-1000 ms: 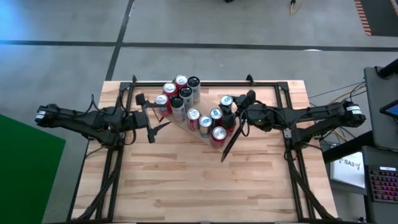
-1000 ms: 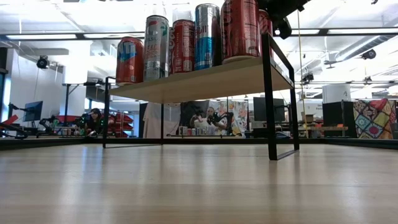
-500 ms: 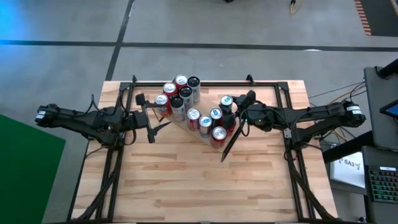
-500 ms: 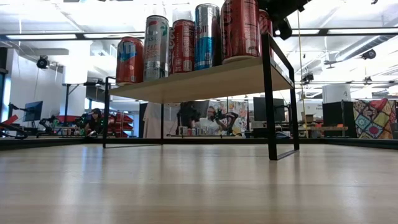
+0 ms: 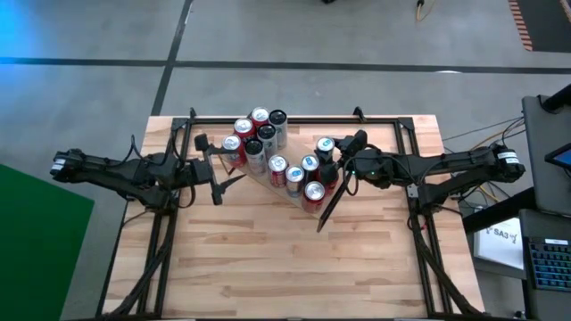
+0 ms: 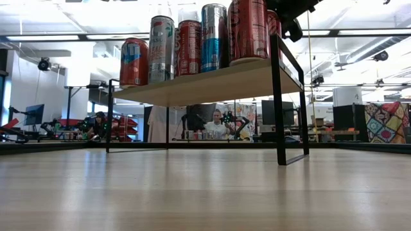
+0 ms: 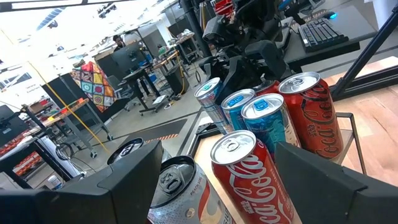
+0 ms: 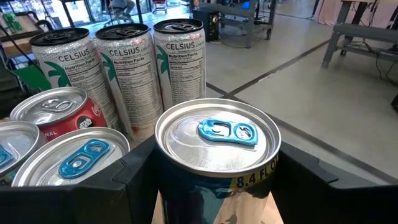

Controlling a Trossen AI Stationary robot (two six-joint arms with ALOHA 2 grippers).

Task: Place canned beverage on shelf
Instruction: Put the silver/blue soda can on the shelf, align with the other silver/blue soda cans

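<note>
The shelf [image 5: 268,183] is a light-wood plank on thin black frames, standing slantwise at mid-table; it also shows in the low view [image 6: 212,83]. Several cans stand on it in two groups. My right gripper [image 5: 328,153] is at the shelf's right end, shut on a dark can with a blue tab [image 8: 217,134], next to the right group of cans. My left gripper [image 5: 221,165] is open and empty at the shelf's left end. In the left wrist view its fingers frame a silver can [image 7: 180,186] and a red can [image 7: 245,171] without touching them. My right gripper pinches the blue-tab can's side wall [image 8: 186,193], just below the top rim, between its two fingers [image 8: 134,180]. The fingers come level from the table's right side. The can is upright. Its bottom is hidden, so whether it rests on the shelf cannot be told.
Three tall white Celsius cans [image 8: 124,68] stand across a gap, and blue-tab and red cans [image 8: 53,112] stand close beside the held can. The wooden tabletop [image 5: 285,259] stretches from the shelf to the near edge. A person [image 6: 215,122] sits in the room far behind the table.
</note>
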